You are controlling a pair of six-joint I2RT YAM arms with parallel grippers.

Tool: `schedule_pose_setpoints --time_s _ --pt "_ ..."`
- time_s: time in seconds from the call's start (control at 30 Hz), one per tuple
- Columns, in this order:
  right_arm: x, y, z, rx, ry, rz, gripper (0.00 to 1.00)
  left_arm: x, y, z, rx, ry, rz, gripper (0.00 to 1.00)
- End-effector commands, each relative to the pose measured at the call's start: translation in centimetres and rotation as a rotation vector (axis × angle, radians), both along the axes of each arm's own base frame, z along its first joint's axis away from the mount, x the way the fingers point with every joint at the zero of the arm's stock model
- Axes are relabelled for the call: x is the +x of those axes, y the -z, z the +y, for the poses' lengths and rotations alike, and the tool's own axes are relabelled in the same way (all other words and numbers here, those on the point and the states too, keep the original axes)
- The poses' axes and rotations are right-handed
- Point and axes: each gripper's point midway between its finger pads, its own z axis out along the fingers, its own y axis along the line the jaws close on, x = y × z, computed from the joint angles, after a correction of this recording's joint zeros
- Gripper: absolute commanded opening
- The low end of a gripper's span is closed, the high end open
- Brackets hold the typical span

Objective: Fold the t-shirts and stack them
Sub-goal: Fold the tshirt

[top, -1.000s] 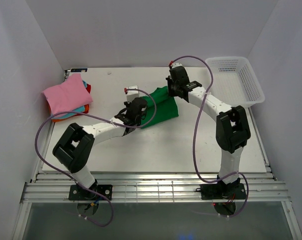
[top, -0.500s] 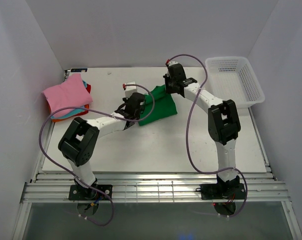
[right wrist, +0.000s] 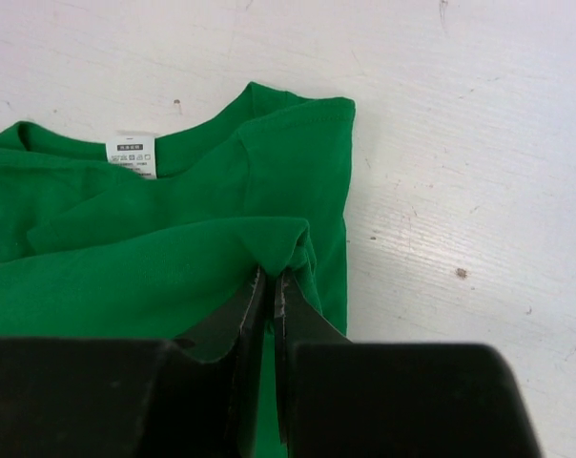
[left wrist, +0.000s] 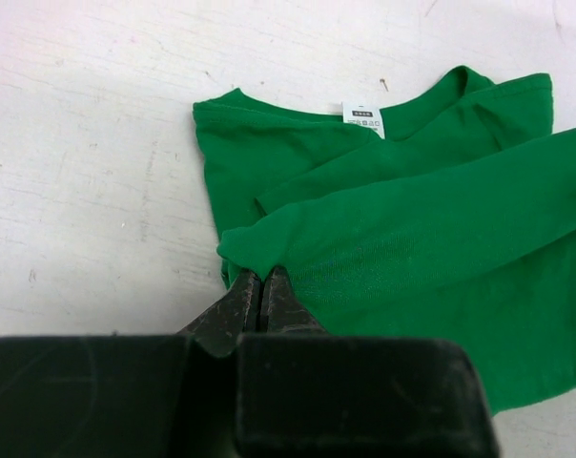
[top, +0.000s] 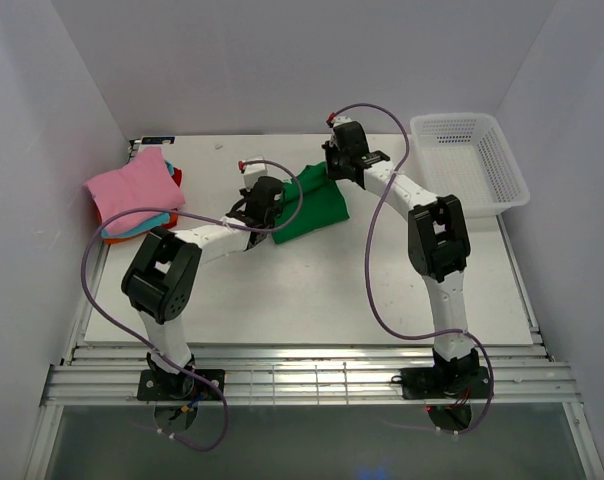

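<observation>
Lying toward the far middle of the bench (top: 312, 290), the green t-shirt (top: 317, 205) is partly folded: an upper layer is doubled over the body, and the collar with its white neck label (left wrist: 363, 118) is uncovered beyond that layer.

The left gripper (left wrist: 261, 286) is closed on the left corner of the doubled layer, with cloth bunched between its tips. The right gripper (right wrist: 269, 277) is closed on the opposite corner in the same way. In the top view the shirt lies between the two grippers, so the held edge runs from one gripper across to the other. In both wrist views the collar lies ahead of the tips. By judgement, the fold is to be carried toward the collar with both grippers moving together, so that the edge stays straight.

The stack sits at the far left of the bench, well apart from the green shirt. It has a pink t-shirt (top: 132, 188) on top, with a teal-blue t-shirt (top: 132, 221) and an orange-red t-shirt (top: 176, 177) showing beneath. The left arm is the nearer to it. A white mesh basket (top: 507, 165) stands at the far right.
</observation>
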Motion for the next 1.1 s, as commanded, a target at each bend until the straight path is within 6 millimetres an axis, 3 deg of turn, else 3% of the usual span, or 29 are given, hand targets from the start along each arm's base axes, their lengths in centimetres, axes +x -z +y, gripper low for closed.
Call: schedule_pose_setpoints --time_s 0.0,0.13,0.5,0.63,0.7,0.77,0.83,1.07 --pt "3.1 -4.2 0.0 0.055 0.013 -0.126 0.08 1.3 -2.3 0.5 -0.023 -0.029 -0.05 0.0" --pt "4.1 -5.2 0.3 0.076 0.008 -0.144 0.08 1.8 -3.1 0.9 -0.035 -0.04 -0.069 0.0" --pt "6.6 -6.4 2.1 0.159 -0.023 -0.218 0.08 3.3 -2.5 2.7 -0.056 -0.135 -0.089 0.0" --pt "6.2 -6.5 2.8 0.195 -0.061 -0.222 0.08 3.2 -3.1 2.9 -0.07 -0.14 -0.114 0.0" --pt "5.8 -7.0 2.8 0.203 -0.064 -0.228 0.08 2.9 -2.8 2.9 -0.07 -0.134 -0.107 0.0" --pt "5.1 -5.8 2.5 0.196 -0.061 -0.204 0.08 2.5 -2.4 3.0 -0.069 -0.13 -0.097 0.0" --pt "5.1 -6.4 2.4 0.203 -0.062 -0.228 0.08 2.4 -1.9 3.2 -0.066 -0.138 -0.094 0.0" --pt "6.5 -6.4 3.3 0.207 -0.083 -0.25 0.08 3.2 -1.8 3.3 -0.056 -0.159 -0.107 0.0"
